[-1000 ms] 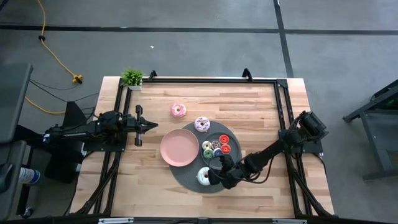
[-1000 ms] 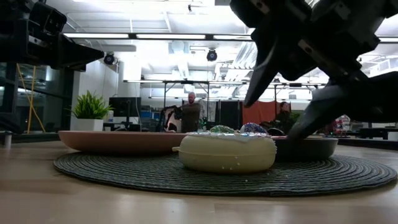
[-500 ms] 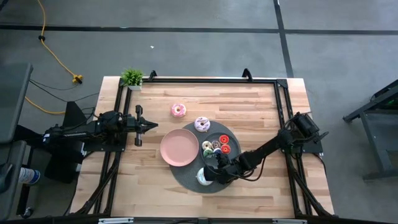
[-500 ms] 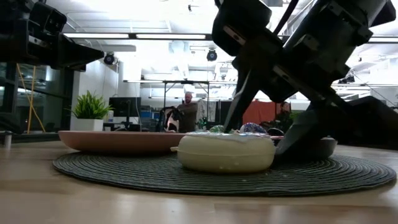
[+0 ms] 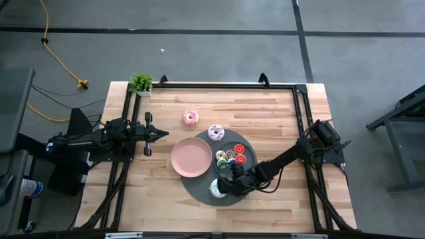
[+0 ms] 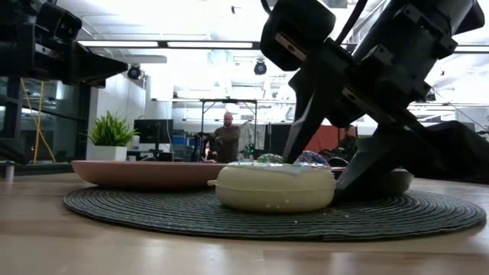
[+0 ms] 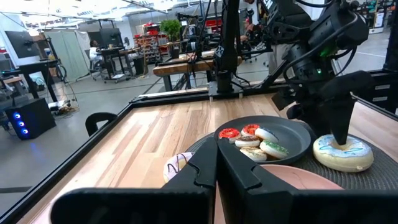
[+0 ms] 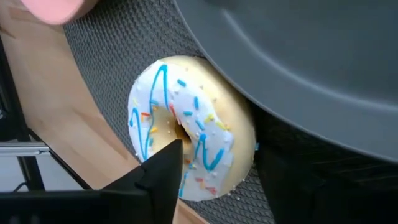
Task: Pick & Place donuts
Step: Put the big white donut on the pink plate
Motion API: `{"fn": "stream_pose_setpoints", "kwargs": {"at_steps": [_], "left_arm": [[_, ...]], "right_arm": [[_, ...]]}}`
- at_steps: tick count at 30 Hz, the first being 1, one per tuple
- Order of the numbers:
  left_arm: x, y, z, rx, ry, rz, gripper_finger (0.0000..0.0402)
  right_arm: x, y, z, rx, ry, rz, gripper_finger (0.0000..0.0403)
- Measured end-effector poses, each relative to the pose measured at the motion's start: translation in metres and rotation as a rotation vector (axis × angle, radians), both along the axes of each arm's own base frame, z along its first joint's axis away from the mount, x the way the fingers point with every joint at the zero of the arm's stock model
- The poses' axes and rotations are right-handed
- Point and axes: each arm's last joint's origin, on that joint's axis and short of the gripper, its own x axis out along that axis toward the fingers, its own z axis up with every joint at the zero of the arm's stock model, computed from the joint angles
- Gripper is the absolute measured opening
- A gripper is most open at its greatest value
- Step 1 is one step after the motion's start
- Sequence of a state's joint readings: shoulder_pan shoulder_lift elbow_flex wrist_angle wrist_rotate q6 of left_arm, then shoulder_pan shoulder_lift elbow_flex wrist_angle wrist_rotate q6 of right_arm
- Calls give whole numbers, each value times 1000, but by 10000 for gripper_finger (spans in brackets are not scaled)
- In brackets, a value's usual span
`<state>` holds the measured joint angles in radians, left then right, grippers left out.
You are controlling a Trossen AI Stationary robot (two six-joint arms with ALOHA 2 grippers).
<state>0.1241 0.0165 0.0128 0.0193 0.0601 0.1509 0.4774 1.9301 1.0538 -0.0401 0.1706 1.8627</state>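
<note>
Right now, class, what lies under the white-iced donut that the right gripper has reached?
The white-iced donut sits on the dark woven mat, beside the grey plate. The right gripper straddles it; the mat directly beneath is hidden.

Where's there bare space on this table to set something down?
Free: the table between the pink donut and the far rail, and wood left of the pink plate. Crowded: the round mat, where the right gripper works.

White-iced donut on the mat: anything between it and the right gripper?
Nothing visible. The right gripper is already at the white-iced donut, one finger over its hole, the other outside its rim. The grey plate sits beside it.
</note>
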Motion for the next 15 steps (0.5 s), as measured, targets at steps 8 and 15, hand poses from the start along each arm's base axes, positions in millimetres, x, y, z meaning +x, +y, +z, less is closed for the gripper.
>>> {"fn": "stream_pose_setpoints", "kwargs": {"at_steps": [8,15], "left_arm": [[0,0,0,0,0,0,1],[0,0,0,0,0,0,1]], "right_arm": [[0,0,0,-18,-4,33,131],[1,1,1,-32,-29,64,99]]}}
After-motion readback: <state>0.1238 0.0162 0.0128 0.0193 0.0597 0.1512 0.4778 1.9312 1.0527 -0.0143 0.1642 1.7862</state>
